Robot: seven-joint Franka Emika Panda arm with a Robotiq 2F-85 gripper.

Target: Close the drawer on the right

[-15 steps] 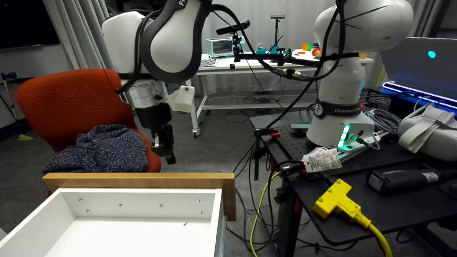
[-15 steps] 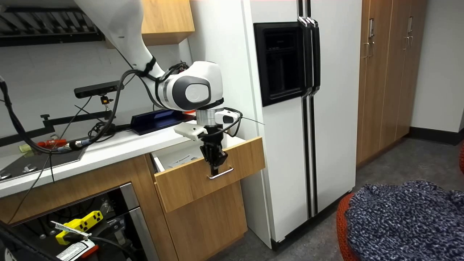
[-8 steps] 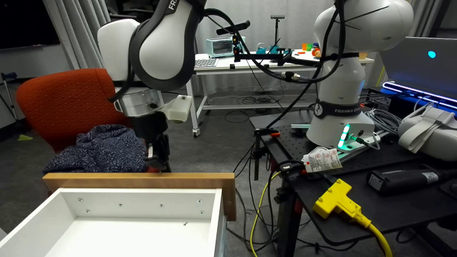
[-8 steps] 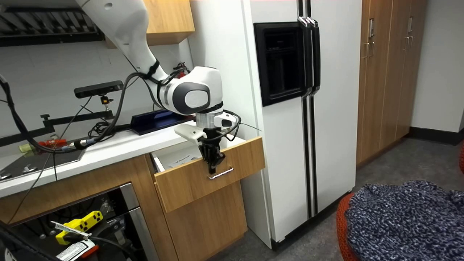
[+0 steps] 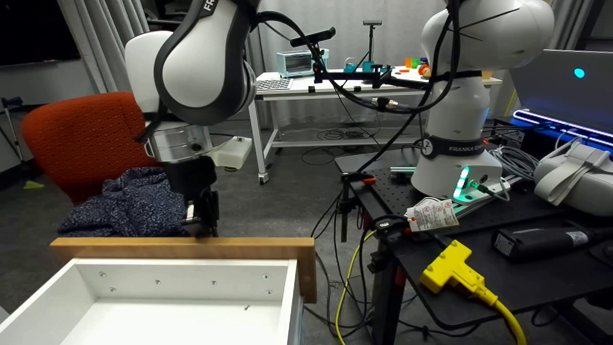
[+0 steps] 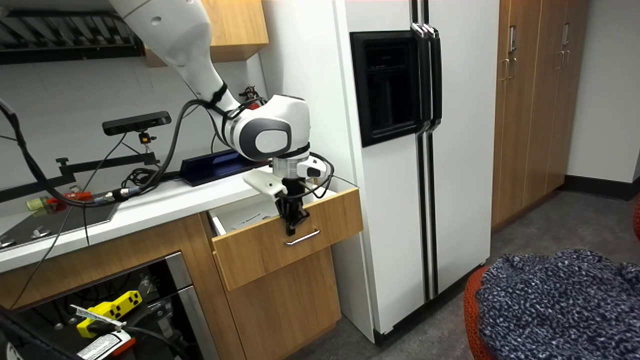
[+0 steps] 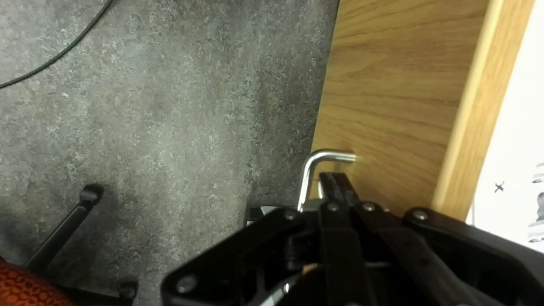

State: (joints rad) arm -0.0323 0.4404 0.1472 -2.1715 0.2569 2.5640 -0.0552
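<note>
Kitchen units are lining the background in an exterior view. At the left end a dark hob (image 6: pixel 52 226) is lying in the white counter (image 6: pixel 170 206), and a yellow power strip (image 6: pixel 112 309) is showing lower down. Further right the gripper (image 6: pixel 290 231) is pointing downward in front of the drawer (image 6: pixel 260 254), which is standing partly out of its cabinet below the counter. Its metal handle (image 6: pixel 302 238) is sitting just below the fingertips. Next a white refrigerator (image 6: pixel 460 160) is rising, then tall wooden cupboards (image 6: pixel 532 110); a dark speckled cloth (image 6: pixel 560 300) is covering the seat of an orange chair (image 6: pixel 472 310) at lower right.

In the wrist view, grey floor (image 7: pixel 170 106) is spreading on the left, the handle is curving out from the drawer's wooden front in the middle, and the fingers (image 7: pixel 331 190) are lying together beside it. Whether they are touching handle or wood, I cannot tell. Pale wooden rim and white interior are filling the right side, printed marks showing near the edge.
</note>
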